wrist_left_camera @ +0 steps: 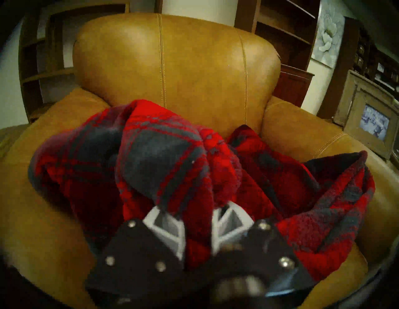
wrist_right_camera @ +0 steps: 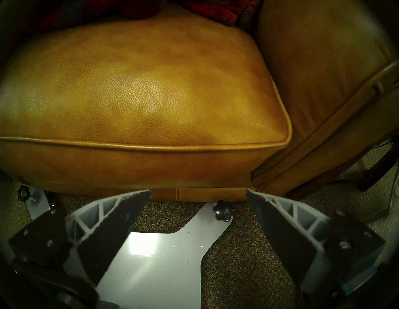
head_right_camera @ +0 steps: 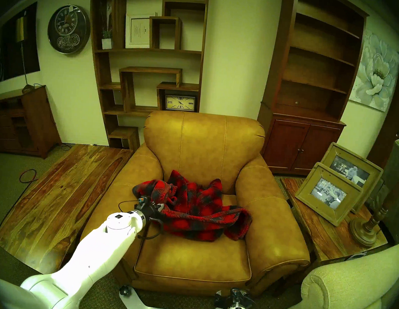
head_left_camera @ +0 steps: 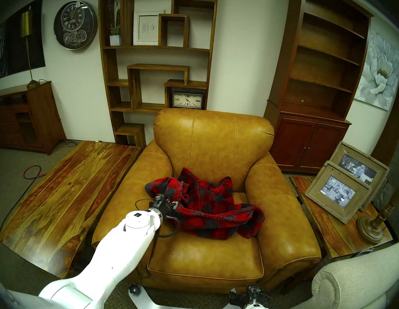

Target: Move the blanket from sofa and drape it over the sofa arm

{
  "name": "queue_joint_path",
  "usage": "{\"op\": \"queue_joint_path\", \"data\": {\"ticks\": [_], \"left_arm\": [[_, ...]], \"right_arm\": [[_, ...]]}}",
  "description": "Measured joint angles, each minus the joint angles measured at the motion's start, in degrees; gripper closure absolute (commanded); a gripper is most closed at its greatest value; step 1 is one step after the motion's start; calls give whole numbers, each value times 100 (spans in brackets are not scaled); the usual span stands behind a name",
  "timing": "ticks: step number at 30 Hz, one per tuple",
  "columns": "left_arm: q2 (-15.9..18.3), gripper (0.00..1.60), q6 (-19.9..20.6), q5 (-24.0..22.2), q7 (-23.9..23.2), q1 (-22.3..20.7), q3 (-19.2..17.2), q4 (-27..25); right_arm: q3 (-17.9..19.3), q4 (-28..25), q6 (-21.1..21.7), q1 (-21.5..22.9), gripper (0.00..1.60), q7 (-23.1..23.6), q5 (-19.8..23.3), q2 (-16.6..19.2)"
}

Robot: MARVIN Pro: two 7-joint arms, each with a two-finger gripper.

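Observation:
The red and dark plaid blanket [head_left_camera: 209, 205] lies bunched on the seat of the tan leather sofa [head_left_camera: 213, 140]; it also shows in the right head view [head_right_camera: 197, 207] and the left wrist view [wrist_left_camera: 164, 164]. My left gripper [head_left_camera: 175, 205] is at the blanket's left edge, shut on a fold of it; in the left wrist view the gripper [wrist_left_camera: 197, 218] has fabric pinched between its fingers. One sofa arm [head_left_camera: 282, 208] is on the right, its pair [head_left_camera: 130, 186] on the left. My right gripper [wrist_right_camera: 198, 194] is open and empty, low before the seat's front edge.
A long wooden table [head_left_camera: 68, 193] stands left of the sofa. A side table [head_left_camera: 334, 230] on the right carries picture frames [head_left_camera: 339, 193] and a lamp base [head_left_camera: 370, 227]. A beige fabric sofa arm [head_left_camera: 354, 288] is at the front right. Shelves [head_left_camera: 158, 53] stand behind.

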Motion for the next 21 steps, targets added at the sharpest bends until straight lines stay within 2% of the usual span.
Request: {"op": "queue_joint_path", "data": {"ticks": [10, 21], "left_arm": [[606, 160, 306, 227, -541, 467, -487, -213], [1192, 160, 579, 523, -1159, 708, -1132, -675]], "right_arm": [[-1, 13, 0, 9, 0, 0, 3, 0], [-3, 26, 0, 17, 0, 0, 6, 0]]}}
